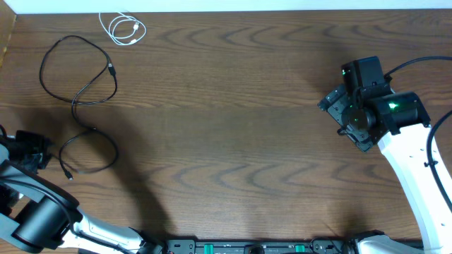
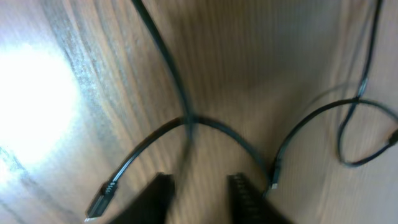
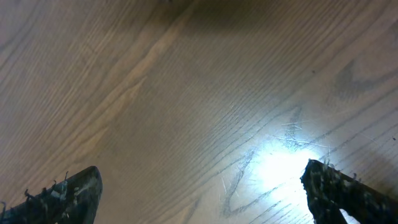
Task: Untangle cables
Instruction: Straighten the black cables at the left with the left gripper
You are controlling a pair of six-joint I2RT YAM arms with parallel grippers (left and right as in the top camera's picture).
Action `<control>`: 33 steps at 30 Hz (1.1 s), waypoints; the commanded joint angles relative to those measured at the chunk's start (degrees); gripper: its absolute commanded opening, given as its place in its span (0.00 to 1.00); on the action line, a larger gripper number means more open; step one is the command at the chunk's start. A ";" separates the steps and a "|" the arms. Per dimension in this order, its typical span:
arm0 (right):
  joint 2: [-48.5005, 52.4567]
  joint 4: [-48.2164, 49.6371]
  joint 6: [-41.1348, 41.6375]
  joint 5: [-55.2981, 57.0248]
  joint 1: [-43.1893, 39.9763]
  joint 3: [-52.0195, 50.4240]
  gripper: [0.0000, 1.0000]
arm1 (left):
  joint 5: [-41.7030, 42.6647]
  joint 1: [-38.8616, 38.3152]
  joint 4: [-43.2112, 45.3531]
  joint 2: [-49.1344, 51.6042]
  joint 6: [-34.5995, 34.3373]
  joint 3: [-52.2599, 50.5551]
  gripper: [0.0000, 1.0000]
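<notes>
white cable [image 1: 122,29] coiled, apart | black cable [image 1: 42,74] looped | second black cable [image 1: 116,152] looped

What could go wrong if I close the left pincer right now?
The left pincer stands open just short of where the black cable crosses another strand; closing there may catch both and pull the crossing tight. A plug lies close beside the pincer and could snag or get dragged.

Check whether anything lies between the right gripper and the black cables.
Nothing visible does. From the open right gripper across to the black cables on the left side, the overhead view shows only bare wooden table.
</notes>
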 commanded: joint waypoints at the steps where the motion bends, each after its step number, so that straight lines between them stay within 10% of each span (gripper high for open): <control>1: -0.15 -0.11 -0.61 1.09 0.24 -0.15 0.99 | -2.58 0.15 -1.31 -0.26 -0.63 0.94 0.57; 7: -0.15 -0.13 -0.63 1.09 0.24 -0.15 0.99 | -3.39 0.35 -2.05 -4.07 -0.63 2.10 0.71; 33: -0.15 -0.11 -0.63 1.11 0.22 -0.15 0.99 | -14.19 -18.73 15.19 -0.59 9.70 1.79 0.62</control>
